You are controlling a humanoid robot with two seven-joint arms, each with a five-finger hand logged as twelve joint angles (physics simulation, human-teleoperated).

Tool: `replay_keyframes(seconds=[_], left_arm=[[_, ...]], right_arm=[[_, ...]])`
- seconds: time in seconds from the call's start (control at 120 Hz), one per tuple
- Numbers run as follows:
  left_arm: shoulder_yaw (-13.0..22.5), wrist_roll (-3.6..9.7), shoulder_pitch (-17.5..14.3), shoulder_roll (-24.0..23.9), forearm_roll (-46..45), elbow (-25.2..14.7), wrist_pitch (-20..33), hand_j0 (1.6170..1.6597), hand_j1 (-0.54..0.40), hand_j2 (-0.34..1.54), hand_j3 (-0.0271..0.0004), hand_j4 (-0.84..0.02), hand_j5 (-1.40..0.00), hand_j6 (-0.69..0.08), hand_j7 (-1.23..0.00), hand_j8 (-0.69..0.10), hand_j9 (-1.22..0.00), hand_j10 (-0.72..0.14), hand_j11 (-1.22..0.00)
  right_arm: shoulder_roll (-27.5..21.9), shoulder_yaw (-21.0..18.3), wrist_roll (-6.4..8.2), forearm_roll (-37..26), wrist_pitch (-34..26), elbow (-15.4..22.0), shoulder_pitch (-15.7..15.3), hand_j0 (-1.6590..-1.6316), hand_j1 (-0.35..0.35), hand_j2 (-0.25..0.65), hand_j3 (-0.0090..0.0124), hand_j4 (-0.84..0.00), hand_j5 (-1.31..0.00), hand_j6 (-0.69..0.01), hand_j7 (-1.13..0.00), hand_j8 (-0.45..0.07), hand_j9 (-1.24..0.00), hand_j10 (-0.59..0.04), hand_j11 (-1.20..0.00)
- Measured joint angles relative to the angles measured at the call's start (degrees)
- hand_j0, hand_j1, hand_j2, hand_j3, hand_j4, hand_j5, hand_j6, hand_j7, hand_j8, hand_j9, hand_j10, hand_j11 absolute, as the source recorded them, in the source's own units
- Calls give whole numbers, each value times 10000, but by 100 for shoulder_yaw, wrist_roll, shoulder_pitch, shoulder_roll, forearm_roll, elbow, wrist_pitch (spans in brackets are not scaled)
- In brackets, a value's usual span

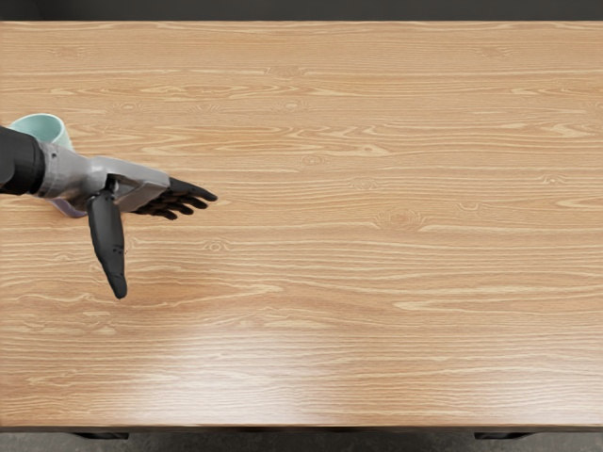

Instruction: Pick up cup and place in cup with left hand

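My left hand (165, 247) reaches in from the left edge, above the table, its fingers stretched out to the right and the thumb spread toward the front edge. It holds nothing. Behind the wrist, at the far left, a mint-green cup (58, 130) shows its rim and part of its wall; the forearm hides the rest. Just below the wrist a small strip of a purplish thing (67, 208) peeks out; too little of it shows to tell whether it is another cup.
The wooden table (377, 282) fills most of the view, with its front edge near the bottom and its back edge near the top.
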Motion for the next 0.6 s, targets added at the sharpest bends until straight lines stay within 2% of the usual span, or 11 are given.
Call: replay_keyframes(seconds=[0.117,0.167,0.233,0.6], left_arm=[[-157,0,354,205,-56,-190,-4,16581,3492,3,0,-36,-5,-45,-3,-42,-2,-30,0],[-271,0,642,409,-116,-208,-5,16580,3492,2,0,-37,-5,-47,-3,-43,-1,-31,0],[-383,0,789,512,-245,-181,-6,16580,3491,2,0,-40,-6,-50,-3,-46,-2,-34,0],[-510,0,1077,570,-400,-8,-7,16580,3491,1,0,-45,-6,-55,-4,-52,-2,-39,0]], right_arm=[[0,0,-5,0,3,0,0,-16581,-3203,-49,0,-240,-311,-240,-311,-240,-311,-239,-311],[0,0,-10,0,4,0,0,-16581,-3203,-48,0,-240,-311,-240,-311,-240,-311,-240,-311],[0,0,-19,0,4,0,1,-16581,-3203,-48,0,-240,-311,-240,-311,-240,-311,-240,-311],[0,0,-41,0,-27,0,24,-16581,-3204,-48,0,-239,-310,-239,-310,-239,-310,-238,-310]])
